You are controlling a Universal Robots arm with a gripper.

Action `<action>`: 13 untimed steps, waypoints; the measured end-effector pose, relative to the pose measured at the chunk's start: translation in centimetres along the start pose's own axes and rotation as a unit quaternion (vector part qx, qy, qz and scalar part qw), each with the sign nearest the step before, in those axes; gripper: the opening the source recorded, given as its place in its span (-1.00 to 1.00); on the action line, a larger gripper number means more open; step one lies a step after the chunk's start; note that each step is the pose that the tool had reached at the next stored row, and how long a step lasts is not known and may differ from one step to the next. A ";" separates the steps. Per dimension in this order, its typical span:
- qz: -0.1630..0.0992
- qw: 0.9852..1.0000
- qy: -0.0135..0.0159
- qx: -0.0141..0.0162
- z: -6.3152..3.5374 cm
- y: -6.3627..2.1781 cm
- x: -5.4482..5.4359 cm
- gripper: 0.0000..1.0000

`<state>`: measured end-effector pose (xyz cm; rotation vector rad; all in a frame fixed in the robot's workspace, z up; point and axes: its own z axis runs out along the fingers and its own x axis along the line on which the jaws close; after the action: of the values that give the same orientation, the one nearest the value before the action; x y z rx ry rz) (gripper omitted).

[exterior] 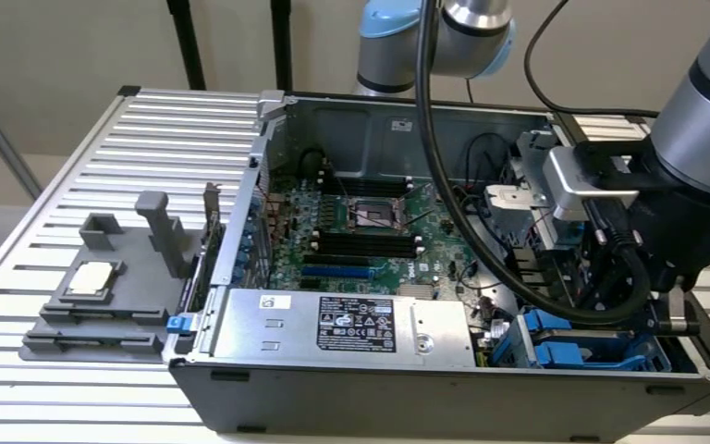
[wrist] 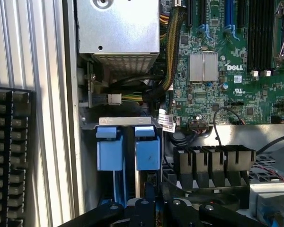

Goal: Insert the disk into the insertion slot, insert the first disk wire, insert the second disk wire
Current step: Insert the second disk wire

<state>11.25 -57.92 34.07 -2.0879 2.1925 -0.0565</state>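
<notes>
Well, the disk (wrist: pixel 147 153) in its blue frame looks already down in the insertion slot (wrist: pixel 128 122), right in front of the fingers (wrist: pixel 149 195); I can't tell if they grip it, and both wires seem left to do.

Exterior view overlooks the open computer case (exterior: pixel 454 277); wrist view looks closely into it.

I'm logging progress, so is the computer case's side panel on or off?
Off: the computer case lies open, with the motherboard and power supply exposed.
</notes>
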 end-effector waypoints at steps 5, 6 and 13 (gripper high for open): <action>0.000 1.000 0.000 0.000 0.06 -0.04 0.1 -0.67; 0.000 1.000 0.000 0.000 0.12 -0.03 0.1 -0.67; 0.001 1.000 -0.005 0.000 0.59 0.01 0.2 -0.67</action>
<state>11.30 -58.12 33.47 -2.0826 2.1883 -0.0454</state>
